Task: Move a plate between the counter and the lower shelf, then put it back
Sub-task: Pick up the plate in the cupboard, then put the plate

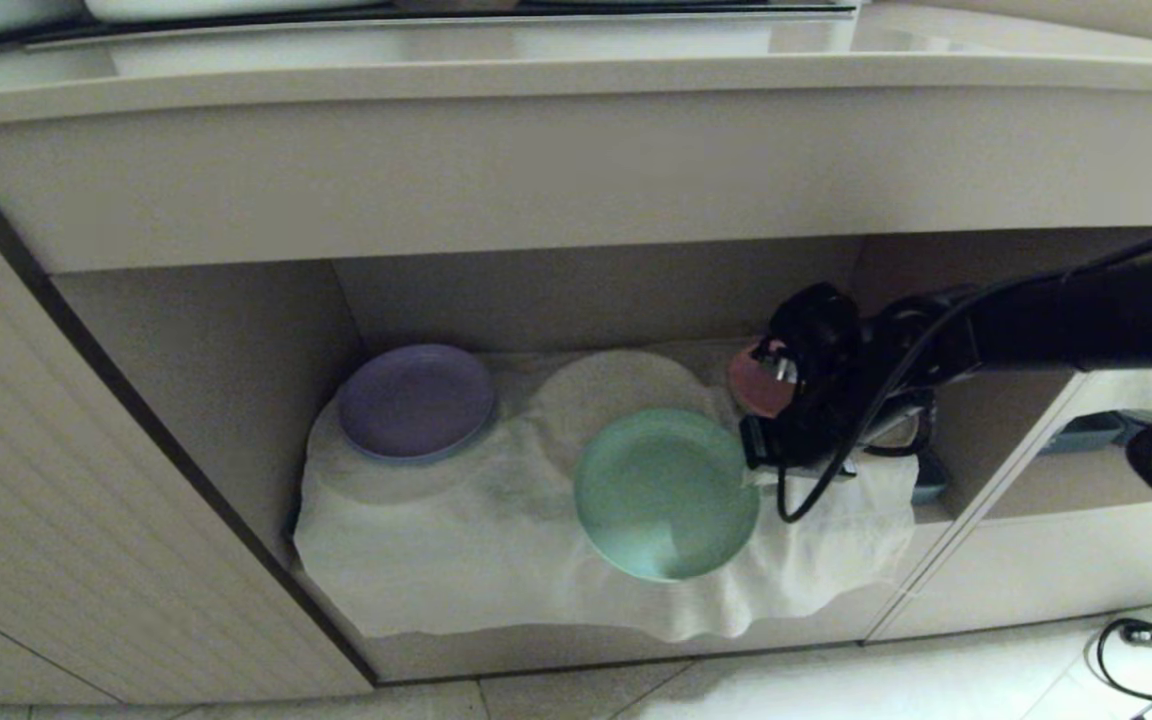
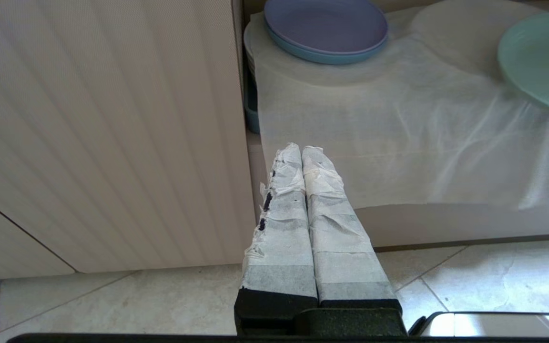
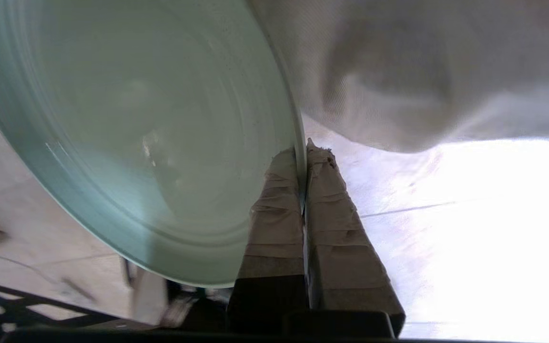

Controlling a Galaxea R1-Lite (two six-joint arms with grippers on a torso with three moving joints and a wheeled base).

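Right gripper (image 1: 754, 452) reaching in from the right side of the lower shelf (image 1: 236, 340), taped fingers (image 3: 279, 209) clamped on the rim of the plate (image 1: 666, 492), one finger on each face of the rim with the plate's edge pinched between them. Mint-green plate near the front of the shelf, right of centre, above the white cloth (image 1: 456, 540), its front edge about level with where the cloth drapes down over the shelf front; unclear whether touching the cloth or just lifted off it. Just behind the plate, a round hump (image 1: 621, 390) under the cloth. Purple plate (image 1: 416, 400) well apart to the left at the back of the shelf, stacked on a blue one (image 2: 322, 56), both on the cloth. Pink plate (image 1: 758, 385) at the back right, partly hidden behind the black wrist of the right arm (image 1: 1036, 320). Counter (image 1: 576, 75) above, thick cream front edge overhanging the shelf opening. Left gripper (image 2: 301, 148) low and outside the shelf, in front of the ribbed cabinet door (image 2: 103, 133) and the draped cloth front, above the tiled floor (image 2: 470, 281), taped fingers pressed together with nothing between them
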